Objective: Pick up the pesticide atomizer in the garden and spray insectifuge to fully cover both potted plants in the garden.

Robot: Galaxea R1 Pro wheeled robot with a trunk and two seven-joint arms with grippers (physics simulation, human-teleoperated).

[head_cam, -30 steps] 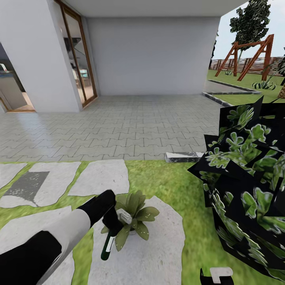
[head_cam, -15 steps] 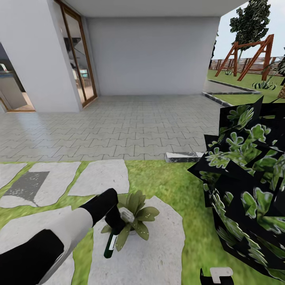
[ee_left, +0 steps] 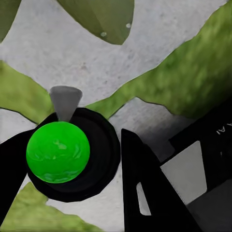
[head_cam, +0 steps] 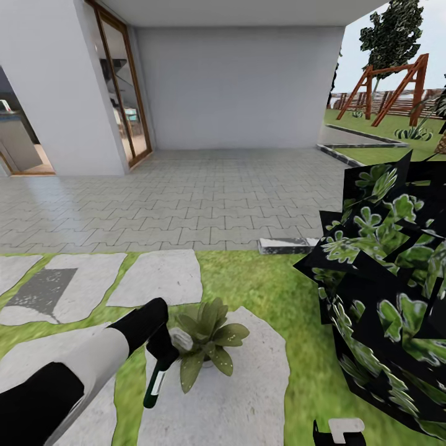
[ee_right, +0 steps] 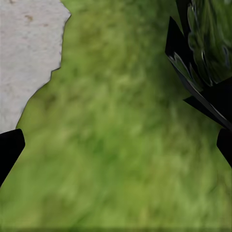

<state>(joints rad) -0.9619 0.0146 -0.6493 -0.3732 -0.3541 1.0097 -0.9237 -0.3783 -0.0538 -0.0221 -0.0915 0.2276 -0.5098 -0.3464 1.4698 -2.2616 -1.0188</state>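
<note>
The pesticide atomizer point(head_cam: 155, 383), a dark green bottle with a pale trigger head, hangs in my left gripper point(head_cam: 165, 352), which is shut on it. It hovers just left of a potted plant point(head_cam: 209, 337), a low rosette of speckled leaves on a grey stepping stone point(head_cam: 248, 396). In the left wrist view the atomizer's bright green round end point(ee_left: 58, 152) sits between the black fingers point(ee_left: 145, 193), with plant leaves point(ee_left: 101, 17) beyond. My right gripper point(ee_right: 116, 150) is open over grass, low at the head view's bottom edge point(head_cam: 337, 430).
A big black-backed leafy bush point(head_cam: 384, 285) crowds the right side, close to my right arm. Several stepping stones point(head_cam: 158, 279) lie on the lawn to the left. A paved terrace point(head_cam: 186, 204) and the house wall stand ahead, and a wooden swing frame point(head_cam: 390, 87) stands far right.
My left gripper has carried the atomizer left and slightly down, off the plant's leaves to its left side. The camera and right arm have not moved.
</note>
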